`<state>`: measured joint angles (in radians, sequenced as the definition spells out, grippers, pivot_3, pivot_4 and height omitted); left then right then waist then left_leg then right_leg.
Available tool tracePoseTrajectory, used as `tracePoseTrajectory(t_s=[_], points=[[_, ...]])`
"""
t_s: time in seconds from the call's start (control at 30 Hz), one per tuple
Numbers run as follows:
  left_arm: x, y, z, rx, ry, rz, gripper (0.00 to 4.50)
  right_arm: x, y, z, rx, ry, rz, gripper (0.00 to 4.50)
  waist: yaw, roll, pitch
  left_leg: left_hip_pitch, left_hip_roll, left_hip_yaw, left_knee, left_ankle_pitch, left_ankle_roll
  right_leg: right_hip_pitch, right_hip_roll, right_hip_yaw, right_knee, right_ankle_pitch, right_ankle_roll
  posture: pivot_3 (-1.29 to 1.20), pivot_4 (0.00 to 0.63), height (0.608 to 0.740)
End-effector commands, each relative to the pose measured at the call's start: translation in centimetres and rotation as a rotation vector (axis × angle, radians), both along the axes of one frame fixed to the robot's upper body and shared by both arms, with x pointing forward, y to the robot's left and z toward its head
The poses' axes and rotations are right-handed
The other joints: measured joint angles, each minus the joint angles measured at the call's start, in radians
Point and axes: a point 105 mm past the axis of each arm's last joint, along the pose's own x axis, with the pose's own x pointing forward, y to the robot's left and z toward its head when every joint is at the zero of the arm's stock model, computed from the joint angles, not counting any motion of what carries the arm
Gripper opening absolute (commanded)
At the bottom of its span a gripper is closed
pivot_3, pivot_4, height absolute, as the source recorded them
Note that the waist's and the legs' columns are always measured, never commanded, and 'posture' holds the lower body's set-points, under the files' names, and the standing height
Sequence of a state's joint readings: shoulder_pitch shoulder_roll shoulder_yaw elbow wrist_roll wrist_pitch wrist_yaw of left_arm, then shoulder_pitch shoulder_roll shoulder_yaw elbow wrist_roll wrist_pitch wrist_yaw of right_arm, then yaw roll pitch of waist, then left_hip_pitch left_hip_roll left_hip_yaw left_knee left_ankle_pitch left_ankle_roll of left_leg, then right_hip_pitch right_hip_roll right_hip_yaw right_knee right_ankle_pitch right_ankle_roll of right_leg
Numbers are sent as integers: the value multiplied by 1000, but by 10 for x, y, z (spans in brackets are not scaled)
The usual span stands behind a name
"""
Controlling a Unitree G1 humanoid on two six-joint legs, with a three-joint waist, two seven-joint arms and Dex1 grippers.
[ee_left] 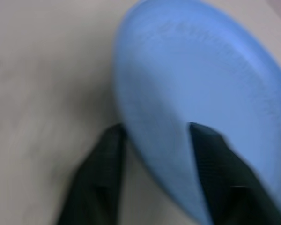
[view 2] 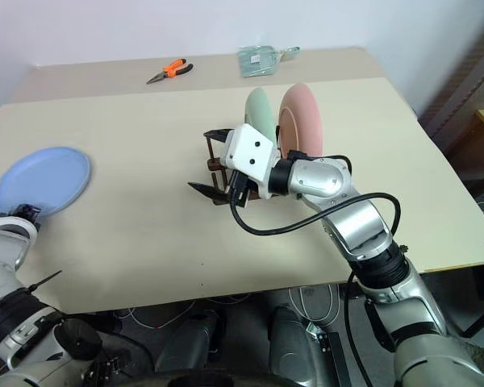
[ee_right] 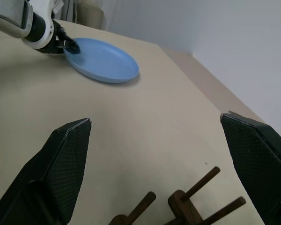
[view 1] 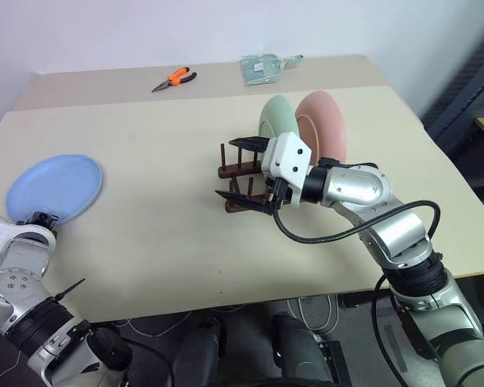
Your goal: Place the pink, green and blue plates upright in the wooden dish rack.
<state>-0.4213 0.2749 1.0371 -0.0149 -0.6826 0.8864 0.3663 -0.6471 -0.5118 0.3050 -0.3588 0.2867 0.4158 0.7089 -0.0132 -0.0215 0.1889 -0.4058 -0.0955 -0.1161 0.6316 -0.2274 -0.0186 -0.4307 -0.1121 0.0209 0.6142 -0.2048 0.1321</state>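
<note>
Blue plate [view 1: 55, 188]: round, matte light blue, shallow raised rim. It lies flat on the beige worktop [view 1: 161, 234], well apart from the rack. The left gripper [ee_left: 154, 154] sits at its near edge; in the left wrist view one black finger [ee_left: 215, 168] lies over the plate's inner face and the other beside the rim on the worktop side, so the rim runs between the jaws. Jaws narrowed about the rim; whether they actually pinch it I cannot tell.

Green plate [view 1: 276, 118] and pink plate [view 1: 323, 125]: same size and matte finish, pale mint and salmon pink. Both stand upright on edge in the wooden dish rack [view 1: 240, 172], side by side, green on the side nearer the right gripper's jaws, pink just behind it.

Rack: dark brown, two base bars with thin upright pegs. The pegs free of plates stand between and just under the jaws of the right gripper [view 1: 244, 171].

Right gripper: jaws spread wide, holding nothing, hanging over the empty end of the rack, fingers pointing away from the two standing plates and toward the blue plate across the worktop. The right wrist view shows peg tips low between the two fingers.

Beyond the rack, far from both jaws: orange-handled pliers [view 1: 174, 79] and a translucent green dustpan [view 1: 264, 67] on the worktop.
</note>
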Motion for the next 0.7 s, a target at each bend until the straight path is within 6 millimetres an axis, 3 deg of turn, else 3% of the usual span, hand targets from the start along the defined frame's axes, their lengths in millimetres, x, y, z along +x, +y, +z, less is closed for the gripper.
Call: tracePoseTrajectory(t_s=[0.03,0.17,0.27,0.37,0.47,0.7], points=[[-3,8,4,-33,-23,54,100,-4,-3,14,34,-59,-13,4500,1,0,0,0,0,0,0,0,0,0,0,0,0,0,0,0,150,732],[5,6,9,-8,-34,34,38,0,-8,12,26,-46,-44,4500,1,0,0,0,0,0,0,0,0,0,0,0,0,0,0,0,150,732],[24,-11,43,127,-153,-69,38,3,-12,15,28,-63,-65,4500,2,0,0,0,0,0,0,0,0,0,0,0,0,0,0,0,150,732],[46,-50,89,272,-315,-238,38,8,-12,24,35,-124,-90,4500,8,-3,0,-1,0,0,0,0,0,0,0,0,0,0,0,0,150,732],[62,-105,132,430,-441,-431,38,8,-5,31,17,-201,-75,4500,8,-4,0,-1,-1,0,0,0,-1,0,0,0,-1,0,0,0,150,732],[69,-191,175,541,-595,-674,38,22,15,28,-128,-415,-83,4500,-9,-3,0,1,0,2,-2,1,-1,0,1,2,0,0,-1,0,150,732]])
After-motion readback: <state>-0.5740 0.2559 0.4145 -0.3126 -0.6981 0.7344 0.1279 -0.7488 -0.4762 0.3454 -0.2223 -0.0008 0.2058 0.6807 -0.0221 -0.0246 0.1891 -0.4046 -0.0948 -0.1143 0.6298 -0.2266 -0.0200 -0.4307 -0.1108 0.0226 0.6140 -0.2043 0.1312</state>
